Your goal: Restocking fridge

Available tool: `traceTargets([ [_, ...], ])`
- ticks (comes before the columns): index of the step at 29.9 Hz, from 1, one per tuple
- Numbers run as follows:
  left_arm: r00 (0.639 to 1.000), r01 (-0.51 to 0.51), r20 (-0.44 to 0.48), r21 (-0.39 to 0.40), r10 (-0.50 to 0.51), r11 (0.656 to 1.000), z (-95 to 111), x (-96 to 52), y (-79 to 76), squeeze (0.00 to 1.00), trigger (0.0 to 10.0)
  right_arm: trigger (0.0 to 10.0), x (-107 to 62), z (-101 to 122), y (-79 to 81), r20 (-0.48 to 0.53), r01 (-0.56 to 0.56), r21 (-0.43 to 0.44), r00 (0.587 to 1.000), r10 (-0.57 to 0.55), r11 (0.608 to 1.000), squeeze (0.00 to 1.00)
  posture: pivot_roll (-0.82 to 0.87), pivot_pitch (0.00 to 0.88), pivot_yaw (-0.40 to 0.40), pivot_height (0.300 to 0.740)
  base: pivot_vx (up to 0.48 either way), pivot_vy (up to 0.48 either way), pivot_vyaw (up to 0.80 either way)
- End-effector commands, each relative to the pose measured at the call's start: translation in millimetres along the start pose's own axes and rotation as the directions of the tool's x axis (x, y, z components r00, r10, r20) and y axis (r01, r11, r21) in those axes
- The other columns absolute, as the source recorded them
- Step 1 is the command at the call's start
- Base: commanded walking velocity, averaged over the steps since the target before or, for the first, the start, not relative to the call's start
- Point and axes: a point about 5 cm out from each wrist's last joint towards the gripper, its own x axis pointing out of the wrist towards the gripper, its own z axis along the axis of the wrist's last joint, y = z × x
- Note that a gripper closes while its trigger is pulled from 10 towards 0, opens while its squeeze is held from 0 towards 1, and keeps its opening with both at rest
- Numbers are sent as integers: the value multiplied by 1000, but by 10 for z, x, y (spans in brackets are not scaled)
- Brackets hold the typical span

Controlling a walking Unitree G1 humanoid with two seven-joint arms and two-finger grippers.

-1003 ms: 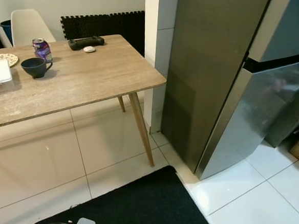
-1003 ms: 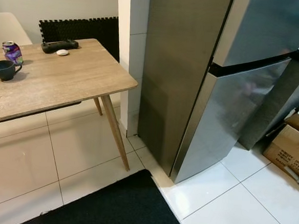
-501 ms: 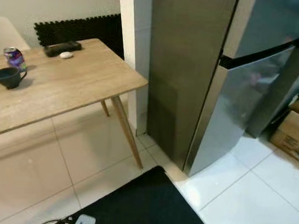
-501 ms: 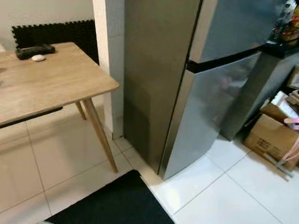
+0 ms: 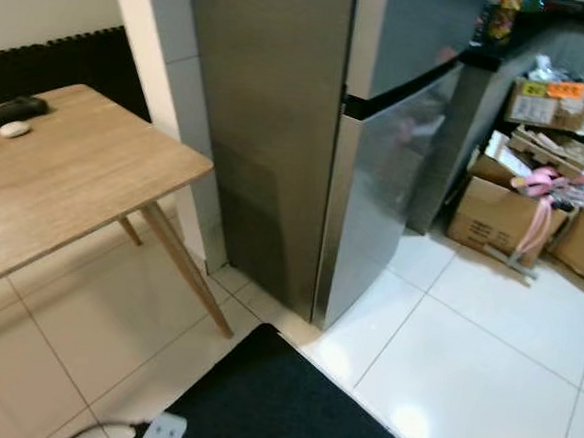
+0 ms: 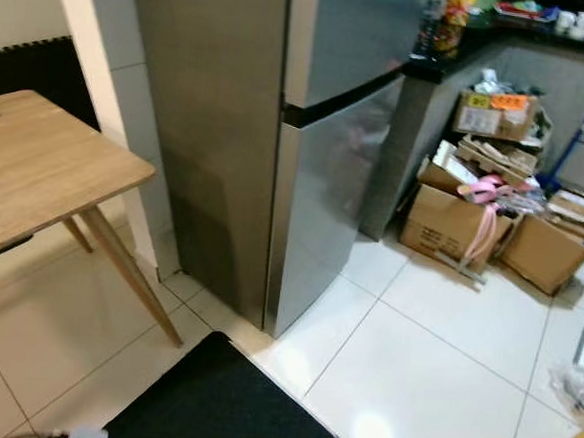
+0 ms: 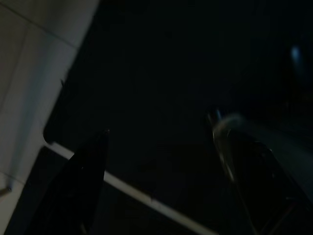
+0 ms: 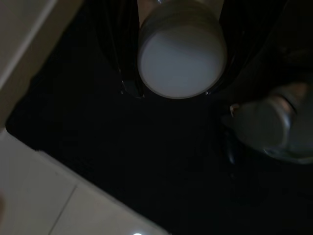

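Note:
A tall steel fridge (image 5: pixel 387 155) with two doors, both closed, stands ahead beside a white pillar (image 5: pixel 168 60). In the right wrist view my right gripper (image 8: pixel 173 90) is shut on a white round container (image 8: pixel 182 61), whose pale flat end faces the camera between the two black fingers (image 8: pixel 128 58), above the black mat. My left gripper (image 7: pixel 161 129) hangs open in the dark over the mat, with nothing between its fingers (image 7: pixel 83 176).
A wooden table (image 5: pixel 64 178) with a black remote (image 5: pixel 9 109) stands to the left. A black mat (image 5: pixel 279 409) lies underfoot. Cardboard boxes (image 5: pixel 503 209) crowd the floor right of the fridge, under a dark counter (image 6: pixel 485 37). White tiles (image 5: pixel 483 353) lie before the fridge.
The camera has swung to the right: the mug and can have left the picture, the fridge sits nearer the middle, and the boxes and counter have come into view.

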Motion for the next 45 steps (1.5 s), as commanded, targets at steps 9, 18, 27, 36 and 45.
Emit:
traceTargets([
  [9,999,7,-51,4,-7,1000,-127,-18,12,0,10000,10000,4,11,26,4,-5,2,1000,5,1000,0,-32,0,9,740,0,0,0],
  [18,998,13,-56,14,-13,1000,-142,-20,9,0,10000,10000,3,16,16,7,-5,-4,1000,5,1000,0,-34,0,8,740,0,0,0],
  [27,998,20,-54,12,-19,1000,-141,-18,-6,0,10000,10000,4,23,19,10,-7,-3,1000,7,1000,0,-33,0,8,740,0,0,0],
  [36,998,24,-54,8,-24,1000,-139,-16,-15,0,10000,10000,5,27,20,12,-8,-1,1000,8,1000,0,-33,0,7,740,110,0,0],
  [45,998,28,-53,8,-28,1000,-133,-17,-8,0,10000,10000,4,15,26,9,-10,3,1000,10,1000,0,-32,0,7,740,284,0,0],
])
